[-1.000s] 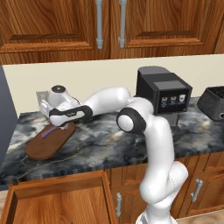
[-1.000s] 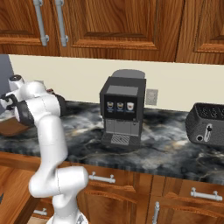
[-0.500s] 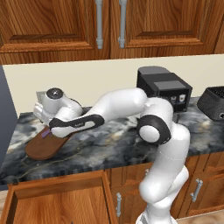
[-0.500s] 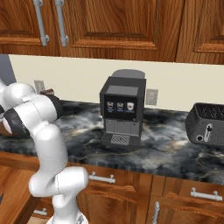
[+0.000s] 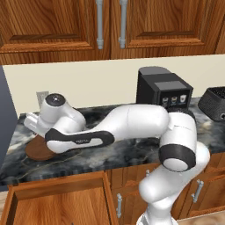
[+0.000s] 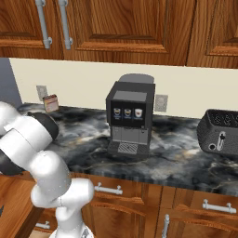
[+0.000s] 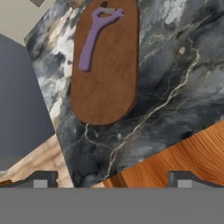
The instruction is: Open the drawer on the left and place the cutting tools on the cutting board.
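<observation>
The arm has swung back from the board [image 7: 105, 65] toward the drawer [image 5: 57, 202], which stands open at 6 o'clock below the worktop [image 7: 175, 61]. The pincer [image 7: 111, 180] is spread wide, empty. The purple tool [image 7: 94, 37] lies on the board, at 11 o'clock; the greyish one probably remains to fetch.

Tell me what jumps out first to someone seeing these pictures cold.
The big white arm sweeps left across the dark marbled counter, its hand above the brown cutting board. In the hand view, a purple peeler lies on that board, with the claw open above the counter. A black coffee machine stands against the back wall, and the drawer below the board is pulled out.
</observation>
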